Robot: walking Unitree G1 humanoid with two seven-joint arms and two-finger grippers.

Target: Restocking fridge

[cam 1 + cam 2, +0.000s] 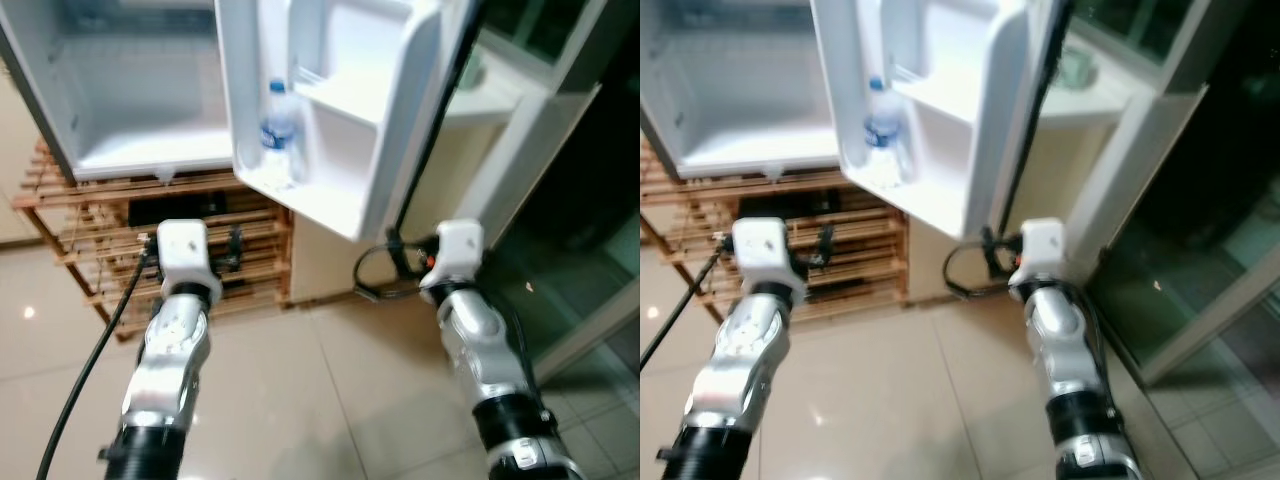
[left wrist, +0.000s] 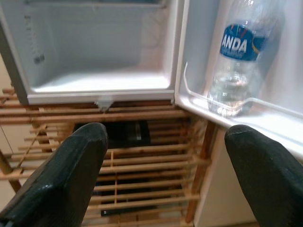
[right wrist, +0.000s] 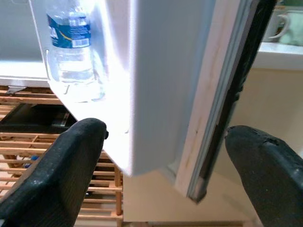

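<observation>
Nearest the camera, the two silver arms are reaching forward over the pale tiled floor [image 1: 330, 400]. The left end effector [image 2: 165, 179] is hanging with its black fingers spread wide and nothing between them, facing the wooden slatted rack [image 1: 100, 240] under the fridge. The right end effector [image 3: 165, 184] is likewise standing wide open and empty, its fingers straddling the lower corner of the open fridge door [image 1: 340, 120] without visibly touching it.

Just beyond, the water bottle [image 1: 279, 130] is standing upright in the lowest door shelf, behind a thin clear rail [image 2: 246, 101], near the corner of the shelf closest to the cabinet. It is a clear plastic bottle with a blue label and looks mostly empty, so it is probably fairly light for its size, with thin walls that are likely giving under a hard squeeze and a smooth skin that may be slippery. The best hold is probably across the labelled middle, above the rail, lifting straight up before drawing it out.

Farther back, the fridge cabinet [image 1: 140, 90] is showing a bare white interior with its floor unoccupied. Beyond the door, a cup [image 3: 279, 26] is sitting on a pale ledge [image 1: 480, 100], beside a dark glass door [image 1: 580, 200].
</observation>
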